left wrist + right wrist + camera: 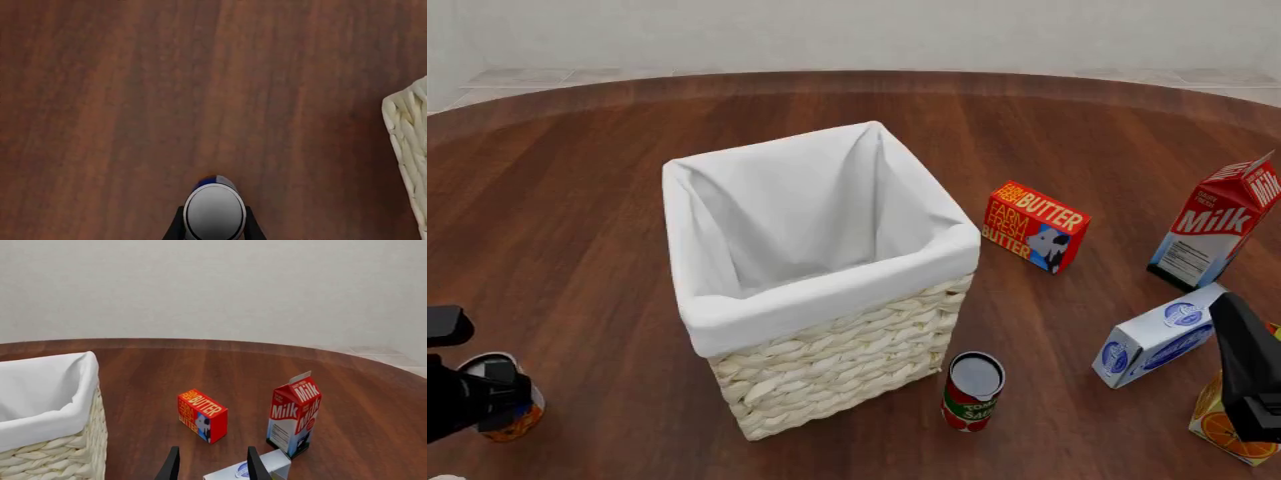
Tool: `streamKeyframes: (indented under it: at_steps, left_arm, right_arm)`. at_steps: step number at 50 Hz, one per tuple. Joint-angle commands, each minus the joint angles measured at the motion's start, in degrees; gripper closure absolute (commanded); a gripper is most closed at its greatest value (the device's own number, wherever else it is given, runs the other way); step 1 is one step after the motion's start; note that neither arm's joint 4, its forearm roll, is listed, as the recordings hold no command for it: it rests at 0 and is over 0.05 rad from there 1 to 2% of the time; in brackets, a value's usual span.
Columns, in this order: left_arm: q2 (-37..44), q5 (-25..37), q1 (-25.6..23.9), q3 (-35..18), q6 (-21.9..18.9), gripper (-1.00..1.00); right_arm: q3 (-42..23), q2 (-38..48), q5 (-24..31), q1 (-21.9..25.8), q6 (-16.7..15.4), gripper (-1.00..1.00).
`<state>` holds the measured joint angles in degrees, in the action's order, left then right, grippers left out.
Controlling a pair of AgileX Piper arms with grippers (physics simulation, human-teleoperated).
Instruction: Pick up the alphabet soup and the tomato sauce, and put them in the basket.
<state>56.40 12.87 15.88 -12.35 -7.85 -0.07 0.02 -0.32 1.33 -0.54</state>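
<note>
The alphabet soup (213, 212), a tin with a silver top and a blue-edged label, sits between the fingers of my left gripper (213, 222), which is shut on its sides. In the front view this can (507, 405) is at the near left, close to the table, with the left gripper (491, 392) around it. The tomato sauce (973, 390), red and green, stands upright by the basket's near right corner. The cream wicker basket (841, 350) with a white liner stands in the middle. My right gripper (1234, 312) hangs open at the near right, holding nothing.
A butter box (1034, 226) lies right of the basket and a milk carton (1214, 232) stands at the far right. A blue and white carton (1158, 338) lies under my right gripper, with an orange juice carton (1228, 425) nearer. The basket's corner (408, 145) shows beside the held can.
</note>
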Motion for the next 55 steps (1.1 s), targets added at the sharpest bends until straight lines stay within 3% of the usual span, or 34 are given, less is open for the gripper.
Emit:
streamKeyframes:
  at_steps: [1,26,55]
  left_arm:
    - [-0.42,-0.20,0.22,-0.35,-2.15,1.00]
    - [-4.57,5.40,0.69,-8.32,-5.21,1.00]
    - [-6.34,8.63,-2.33,-16.79,-3.39,1.00]
  right_arm:
    - [0.02,0.00,-0.02,-0.14,-0.11,-1.00]
    - [0.02,0.00,-0.09,-0.22,-0.01,-1.00]
    - [0.00,-0.01,-0.24,0.01,-0.08,-1.00]
